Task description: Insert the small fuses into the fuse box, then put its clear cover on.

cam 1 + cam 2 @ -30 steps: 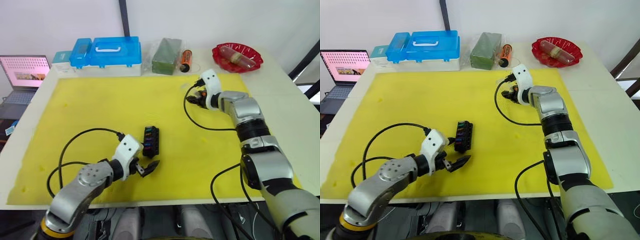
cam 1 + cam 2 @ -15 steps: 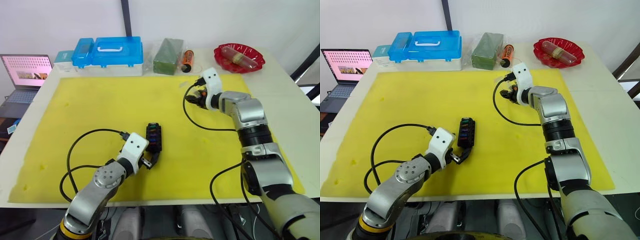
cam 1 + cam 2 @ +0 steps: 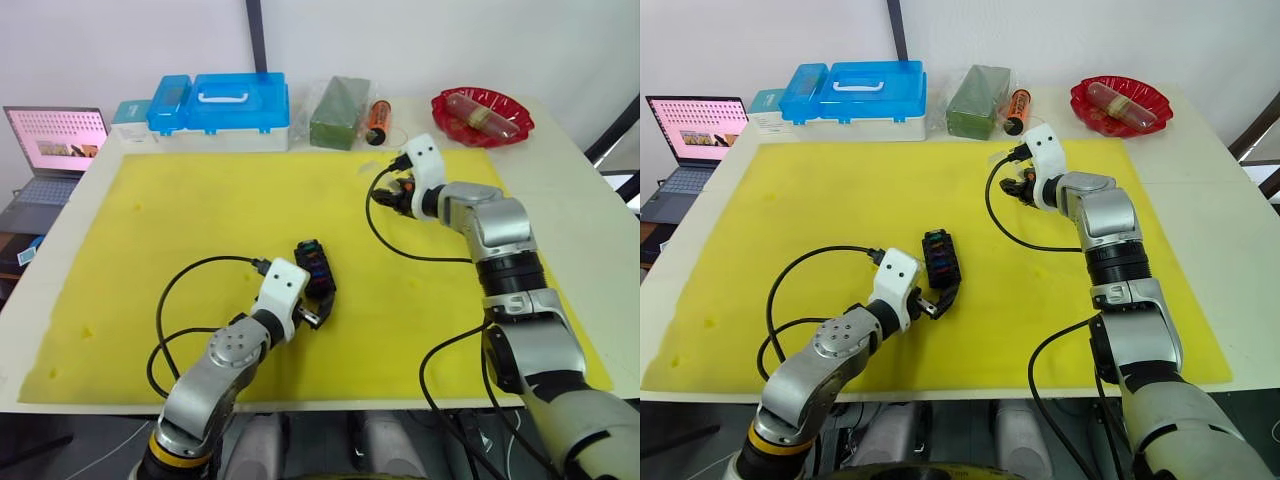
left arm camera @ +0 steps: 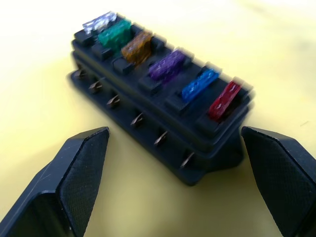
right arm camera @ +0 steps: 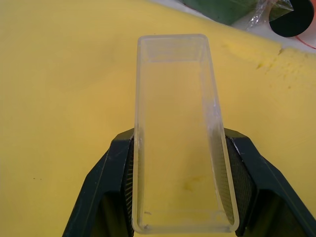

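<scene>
Six small fuses stand in a row in the slots of the fuse box, as the left wrist view shows them: clear grey, green, orange, purple, blue and red. In the left eye view the black fuse box lies on the yellow mat that covers the worktop, near the front and a little left of the middle, with the left claw right at its near end, its fingers spread on either side of the block. Farther off and to the right, the right claw hovers over the mat near its far edge, and a black cable loops from it. Along the far edge of the worktop sit a blue lidded case, a smaller blue box to its left, a green block in a clear bag, an orange bottle and a red dish; a laptop stands off the worktop at far left. In the left wrist view the two black fingers are wide apart, with the fuse box between and beyond them, touching neither. In the right wrist view the clear cover is pinched between the two fingers across its long sides, its open side facing the camera, with the mat behind it.
</scene>
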`<state>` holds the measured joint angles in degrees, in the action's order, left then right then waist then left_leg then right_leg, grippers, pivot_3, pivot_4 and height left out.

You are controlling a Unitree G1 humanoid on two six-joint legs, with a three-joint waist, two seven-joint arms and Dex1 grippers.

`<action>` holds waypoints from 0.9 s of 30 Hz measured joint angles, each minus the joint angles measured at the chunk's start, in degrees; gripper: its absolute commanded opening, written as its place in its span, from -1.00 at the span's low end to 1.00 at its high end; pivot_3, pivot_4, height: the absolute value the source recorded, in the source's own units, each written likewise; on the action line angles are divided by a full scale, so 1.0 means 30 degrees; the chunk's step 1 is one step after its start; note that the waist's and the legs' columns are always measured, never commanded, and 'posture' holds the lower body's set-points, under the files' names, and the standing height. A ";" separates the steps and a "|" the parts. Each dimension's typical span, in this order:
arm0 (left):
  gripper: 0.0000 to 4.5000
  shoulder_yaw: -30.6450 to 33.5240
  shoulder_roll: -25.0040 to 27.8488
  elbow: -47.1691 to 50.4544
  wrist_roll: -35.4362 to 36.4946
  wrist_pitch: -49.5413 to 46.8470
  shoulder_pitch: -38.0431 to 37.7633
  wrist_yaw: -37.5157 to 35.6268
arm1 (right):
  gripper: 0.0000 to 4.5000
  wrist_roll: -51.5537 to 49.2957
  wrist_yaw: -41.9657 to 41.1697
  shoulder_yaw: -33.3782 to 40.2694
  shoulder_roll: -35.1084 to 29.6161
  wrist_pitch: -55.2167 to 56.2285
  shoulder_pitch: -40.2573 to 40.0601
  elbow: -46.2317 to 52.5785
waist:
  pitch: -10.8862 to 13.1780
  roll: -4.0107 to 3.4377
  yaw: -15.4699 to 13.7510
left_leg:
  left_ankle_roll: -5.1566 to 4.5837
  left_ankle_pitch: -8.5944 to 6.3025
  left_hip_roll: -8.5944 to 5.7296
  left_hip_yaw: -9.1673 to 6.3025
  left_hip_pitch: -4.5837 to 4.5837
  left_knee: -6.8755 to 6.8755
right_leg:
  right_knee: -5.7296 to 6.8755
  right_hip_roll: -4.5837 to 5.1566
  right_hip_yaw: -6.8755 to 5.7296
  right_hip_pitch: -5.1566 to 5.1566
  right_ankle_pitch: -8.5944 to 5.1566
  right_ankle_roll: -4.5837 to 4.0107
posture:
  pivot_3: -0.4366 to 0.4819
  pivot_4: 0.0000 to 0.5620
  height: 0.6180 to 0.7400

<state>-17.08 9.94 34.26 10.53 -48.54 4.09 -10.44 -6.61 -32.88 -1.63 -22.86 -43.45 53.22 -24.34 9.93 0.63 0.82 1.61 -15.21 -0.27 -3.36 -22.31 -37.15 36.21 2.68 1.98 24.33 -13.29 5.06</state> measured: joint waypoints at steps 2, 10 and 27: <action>1.00 0.0130 -0.0578 0.0004 0.0170 -0.0235 0.0074 0.0139 | -0.15 -0.0020 0.0007 0.0000 0.0000 -0.0005 0.0000 0.0000 | 0.0000 0.0000 0.0013 | 0.0000 0.0000 0.0000 -0.0001 0.0000 0.0000 | 0.0001 -0.0003 0.0000 0.0000 0.0000 0.0000 | -0.05 -0.47 1.00; 1.00 0.0252 -0.0729 -0.0018 0.0000 -0.1011 0.0325 0.0673 | -0.15 -0.0125 0.0001 -0.0052 0.0000 -0.0004 0.0005 0.0002 | 0.0000 0.0000 0.0040 | 0.0000 0.0000 0.0001 -0.0004 0.0001 0.0002 | 0.0002 -0.0007 -0.0001 0.0000 0.0000 0.0000 | -0.05 -0.47 1.00; 0.17 0.2624 0.0864 0.0933 -0.0530 -0.1604 -0.0047 0.1217 | -0.15 -0.0165 0.0046 -0.0092 0.0053 -0.0004 -0.0023 0.0344 | 0.0001 -0.0001 0.0096 | 0.0000 0.0000 0.0007 -0.0005 0.0007 0.0015 | 0.0002 -0.0013 -0.0001 0.0007 -0.0001 -0.0002 | -0.05 -0.47 1.00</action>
<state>-9.21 12.53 37.06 8.95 -53.35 3.95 -6.79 -7.11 -32.74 -1.91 -22.70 -43.47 53.15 -23.30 9.93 0.63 1.11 1.61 -15.21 -0.25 -3.38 -22.29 -37.11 36.22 2.64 1.98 24.35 -13.29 5.05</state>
